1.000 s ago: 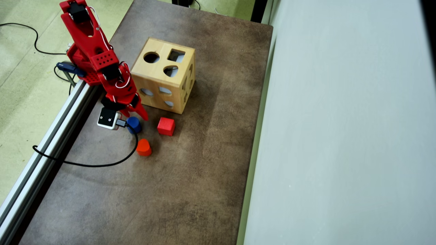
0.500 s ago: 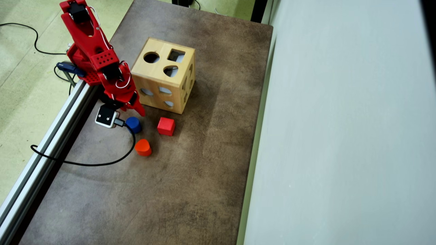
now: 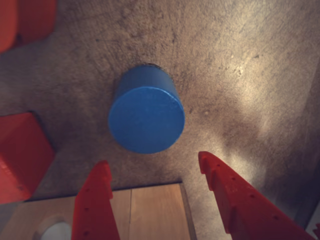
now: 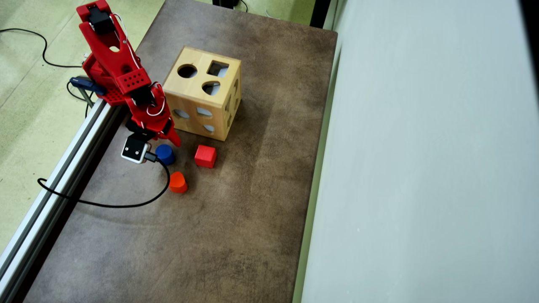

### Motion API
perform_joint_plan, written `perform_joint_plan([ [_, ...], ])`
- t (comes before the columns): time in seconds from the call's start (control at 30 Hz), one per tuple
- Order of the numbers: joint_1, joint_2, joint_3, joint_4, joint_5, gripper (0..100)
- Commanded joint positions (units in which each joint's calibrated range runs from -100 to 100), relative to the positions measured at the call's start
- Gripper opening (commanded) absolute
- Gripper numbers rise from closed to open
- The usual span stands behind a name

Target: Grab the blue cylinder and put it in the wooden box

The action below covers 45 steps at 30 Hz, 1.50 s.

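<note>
On the brown counter, toward the left edge in my overhead view, I see the blue cylinder standing upright on its flat end, just beside the near lower corner of the wooden box but not touching it. My red end effector hangs over it with its two fingers spread apart and nothing between them; in the wrist view the cylinder sits free, just beyond the fingertips, with bare counter around it. The red cube lies to the right of the cylinder, a little apart, and the orange block lies nearer, close by. A black cable loops across the counter from the wrist camera.
</note>
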Motion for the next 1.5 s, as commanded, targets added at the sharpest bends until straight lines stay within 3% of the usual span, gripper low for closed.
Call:
perform_joint_plan([
  [0.0, 0.24, 0.98, -2.24, -0.48, 0.2, 28],
  [0.8, 2.4, 1.49, -5.11, -0.48, 0.34, 28],
  [1.47, 3.73, 13.89, -13.87, -0.48, 0.24, 28],
])
